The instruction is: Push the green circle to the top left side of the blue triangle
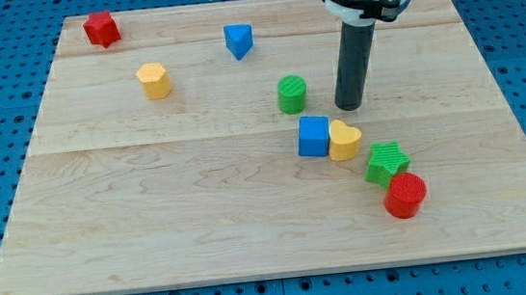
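The green circle [292, 94] stands upright near the middle of the wooden board [153, 207]. The blue triangle [239, 40] lies up and to the left of it, near the view's top. My tip [350, 107] is on the board a short way to the right of the green circle, slightly lower, with a gap between them. The rod rises from it to the view's top.
A blue cube [313, 136] and a yellow heart [344, 140] touch just below the green circle and my tip. A green star [386, 163] and a red cylinder [405, 195] lie lower right. A yellow block [154, 80] and a red star [101, 28] lie upper left.
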`<state>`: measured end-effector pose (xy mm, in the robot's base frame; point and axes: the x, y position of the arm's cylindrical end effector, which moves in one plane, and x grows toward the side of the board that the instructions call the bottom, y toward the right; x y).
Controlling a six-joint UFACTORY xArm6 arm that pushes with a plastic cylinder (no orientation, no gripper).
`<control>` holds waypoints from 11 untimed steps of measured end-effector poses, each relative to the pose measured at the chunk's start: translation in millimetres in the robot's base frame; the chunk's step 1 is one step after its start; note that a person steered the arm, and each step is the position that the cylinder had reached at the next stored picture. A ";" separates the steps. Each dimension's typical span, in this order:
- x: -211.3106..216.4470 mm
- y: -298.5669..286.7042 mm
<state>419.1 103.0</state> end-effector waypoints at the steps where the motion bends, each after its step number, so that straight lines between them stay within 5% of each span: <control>1: -11.5 -63.5; 4: -91.8 -147.6; 6: -154.8 -146.5; 9: -165.8 -221.0; 10: -189.4 -221.8; 11: -186.5 -144.8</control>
